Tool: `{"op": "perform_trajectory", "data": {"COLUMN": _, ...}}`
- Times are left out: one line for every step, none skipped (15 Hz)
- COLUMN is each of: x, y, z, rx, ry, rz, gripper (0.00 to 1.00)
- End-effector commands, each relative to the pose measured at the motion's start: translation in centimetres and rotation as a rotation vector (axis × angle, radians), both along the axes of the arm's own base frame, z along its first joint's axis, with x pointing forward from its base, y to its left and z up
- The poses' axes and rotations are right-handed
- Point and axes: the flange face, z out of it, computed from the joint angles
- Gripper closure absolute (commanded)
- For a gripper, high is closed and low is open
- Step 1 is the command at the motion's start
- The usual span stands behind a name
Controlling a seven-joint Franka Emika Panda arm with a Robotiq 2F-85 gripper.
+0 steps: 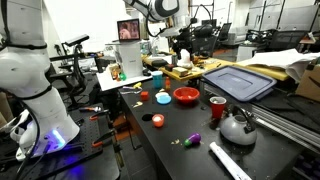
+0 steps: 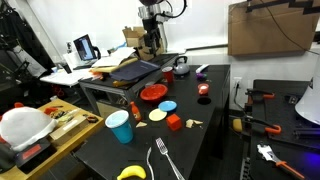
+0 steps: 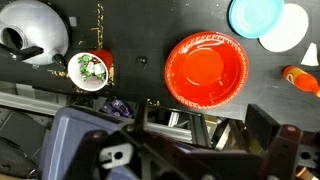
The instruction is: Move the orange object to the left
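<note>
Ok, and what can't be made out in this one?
- Small red-orange cube-like block: tiny in an exterior view, faces unreadable; outside the wrist view's frame.
- Orange bottle: cut off by the wrist view's right edge.
- Black robot gripper: dark, blurred against clutter in the wrist view; tiny in both exterior views.

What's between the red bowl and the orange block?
A light blue disc, in an exterior view, lies between the red bowl and the orange block.
</note>
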Motion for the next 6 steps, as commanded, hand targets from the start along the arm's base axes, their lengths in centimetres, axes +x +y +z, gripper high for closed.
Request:
{"op": "perform_trajectory", "data": {"x": -1.2, "y": 0.3, "z": 3.0, "rx": -0.007, "ry": 0.036, "rz": -0.028, "gripper": 0.00}}
{"op": "perform_trajectory", "data": {"x": -0.4, "y": 0.1, "z": 1.4, "rx": 0.001, "ry": 0.016, "rz": -0.003, "gripper": 0.00}}
{"op": "perform_trajectory", "data": {"x": -0.6, "y": 0.1, "z": 1.9, "rx": 0.001, "ry": 0.021, "rz": -0.004, "gripper": 0.00}}
{"op": "perform_trajectory", "data": {"x": -0.7, "y": 0.1, "z": 2.2, "rx": 0.001, "ry": 0.021, "rz": -0.004, "gripper": 0.00}}
{"op": "perform_trajectory", "data": {"x": -0.8, "y": 0.1, "z": 2.4, "rx": 0.001, "ry": 0.021, "rz": -0.004, "gripper": 0.00}}
{"op": "perform_trajectory", "data": {"x": -0.8, "y": 0.1, "z": 2.4, "rx": 0.001, "ry": 0.021, "rz": -0.004, "gripper": 0.00}}
